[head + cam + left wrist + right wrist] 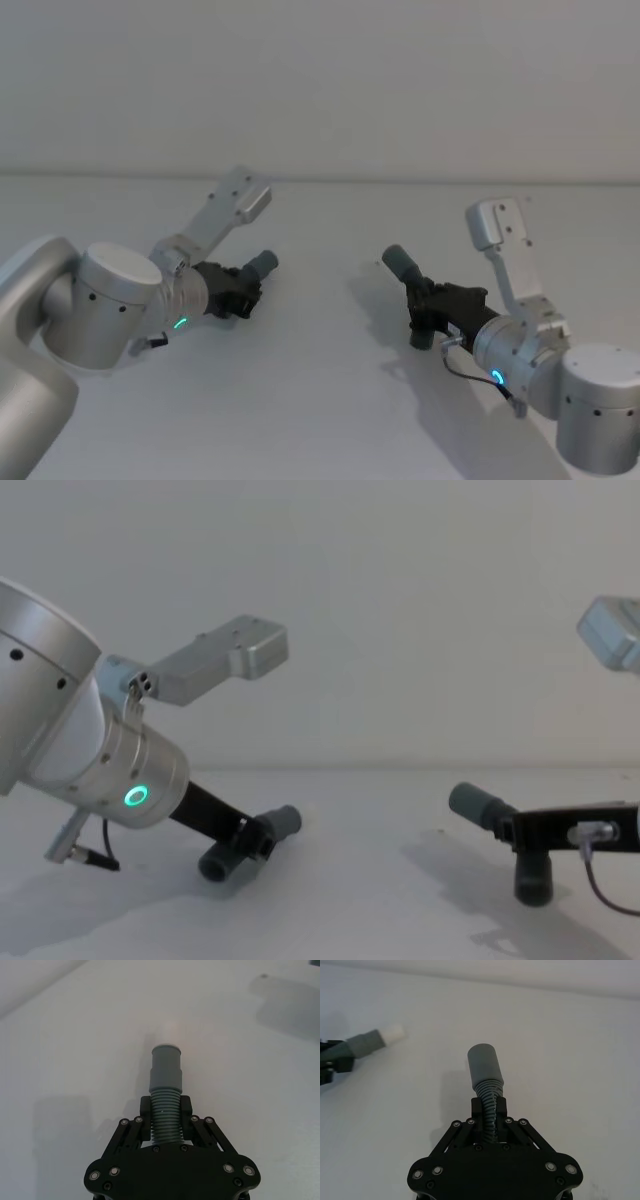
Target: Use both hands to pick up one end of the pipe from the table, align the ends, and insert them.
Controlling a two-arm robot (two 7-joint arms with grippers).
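Two dark-grey pipe pieces face each other across a gap over the white table [330,400]. My left gripper [245,283] [165,1107] is shut on the ribbed middle of the left piece [264,265] [166,1075]. That piece's white-tipped end [395,1034] points toward the right. My right gripper [425,298] [489,1107] is shut on the ribbed part of the right piece [398,260] [484,1065]. In the chest view the bent lower cuffs [215,865] [533,875] hang close to the table under the left gripper [258,842] and the right gripper [505,828].
A plain wall rises behind the table's far edge [320,180]. Bare white surface lies between the two pieces and in front of them.
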